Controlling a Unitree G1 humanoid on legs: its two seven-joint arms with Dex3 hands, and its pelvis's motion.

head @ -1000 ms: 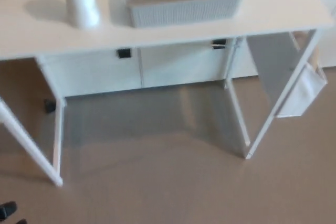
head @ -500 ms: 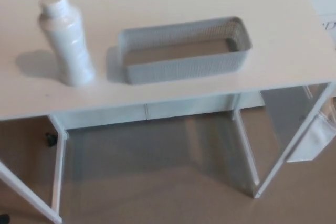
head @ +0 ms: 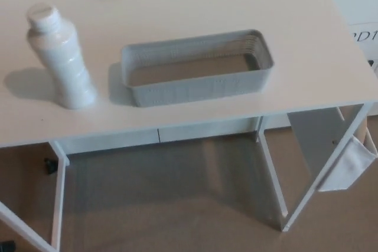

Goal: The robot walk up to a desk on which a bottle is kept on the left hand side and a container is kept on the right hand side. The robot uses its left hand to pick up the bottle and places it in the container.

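bottle [head: 61,57] upright on desk [head: 177,4], left of empty basket [head: 195,66] | hands: only a left fingertip in view, state unknown | step: approach, no grasp yet | next: left hand reaches bottle body

1. The place looks like a plain indoor room, possibly an office or a test room; which of these cannot be told for sure.
2. A pale, flat surface [head: 195,4] stands on thin white metal legs [head: 58,205], like a simple office desk.
3. The floor [head: 171,205] beneath is smooth, uniform and beige-brown, with no rug or pattern.
4. White cabinet-like panels [head: 201,131] run low behind the desk, below its near edge.
5. A white panel or bag [head: 348,166] hangs at the desk's right leg; what it is cannot be told.
6. The furnishing is sparse, all white and beige.
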